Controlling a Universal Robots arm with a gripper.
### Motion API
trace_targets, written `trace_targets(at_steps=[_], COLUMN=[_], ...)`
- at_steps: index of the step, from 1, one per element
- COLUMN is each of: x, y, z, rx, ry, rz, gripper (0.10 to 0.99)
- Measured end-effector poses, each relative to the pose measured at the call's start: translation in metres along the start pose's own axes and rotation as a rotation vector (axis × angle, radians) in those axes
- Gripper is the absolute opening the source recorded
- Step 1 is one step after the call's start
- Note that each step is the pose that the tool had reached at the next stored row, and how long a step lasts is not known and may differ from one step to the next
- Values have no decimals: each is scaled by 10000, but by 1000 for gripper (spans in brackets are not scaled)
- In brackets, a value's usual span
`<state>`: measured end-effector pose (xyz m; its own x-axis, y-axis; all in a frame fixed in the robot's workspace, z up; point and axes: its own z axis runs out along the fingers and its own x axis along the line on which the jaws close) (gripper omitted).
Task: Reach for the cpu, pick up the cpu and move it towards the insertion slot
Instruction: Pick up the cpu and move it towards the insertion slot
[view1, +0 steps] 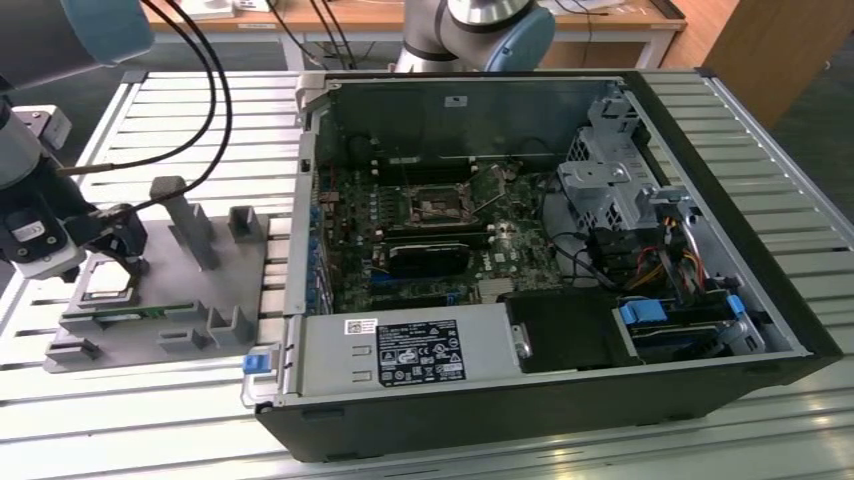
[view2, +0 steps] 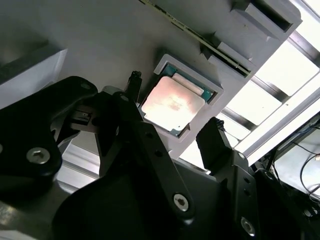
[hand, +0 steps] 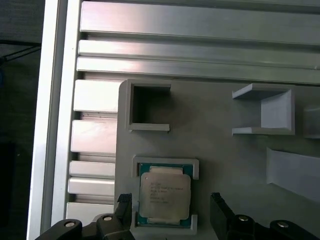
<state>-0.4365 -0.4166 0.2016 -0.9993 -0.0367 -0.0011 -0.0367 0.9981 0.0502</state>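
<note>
A slatted metal table (view1: 147, 425) is carrying an open computer case (view1: 467, 110) and, toward the exterior view's left, a grey plastic fixture (view1: 200, 300). Inside the case the motherboard (view1: 358, 225) is lying flat, with the insertion slot (view1: 437, 205) showing as a dark square in a silvery frame, well apart from the fixture.

The gripper (view1: 114, 250) is hanging over the fixture's left side in the exterior view, holding nothing. In the first wrist view its two black fingers (hand: 124, 202) are standing spread wider than the chip, one on each side of it, and no contact is showing.

The cpu (hand: 164, 192) is lying flat in a shallow square recess of the fixture, silvery top upward, a green rim showing around the metal. It is not yet lifted. A thin green memory strip (view1: 140, 312) is resting in a neighbouring groove.

Handling, as a judgement:
- **Weight and stiffness:** the chip is looking light, thin and rigid, so it should not flex in a grasp.
- **Surface:** the polished top is probably slippery, and the exposed edges are offering little height to bear on.
- **Fragility:** the underside and corners are likely delicate, so a tilt or a drop is the main risk.
- **Hold:** two opposite side edges, squarely and at mid-length, where the recess walls appear interrupted, leaving the fingers room.
</note>
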Motion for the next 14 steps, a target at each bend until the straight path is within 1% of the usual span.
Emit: trace_targets(at_steps=[5, 14], x=[0, 2], y=[-1, -6], z=[24, 109], rx=[0, 0], ry=[0, 0], rz=[0, 0], gripper=[722, 722])
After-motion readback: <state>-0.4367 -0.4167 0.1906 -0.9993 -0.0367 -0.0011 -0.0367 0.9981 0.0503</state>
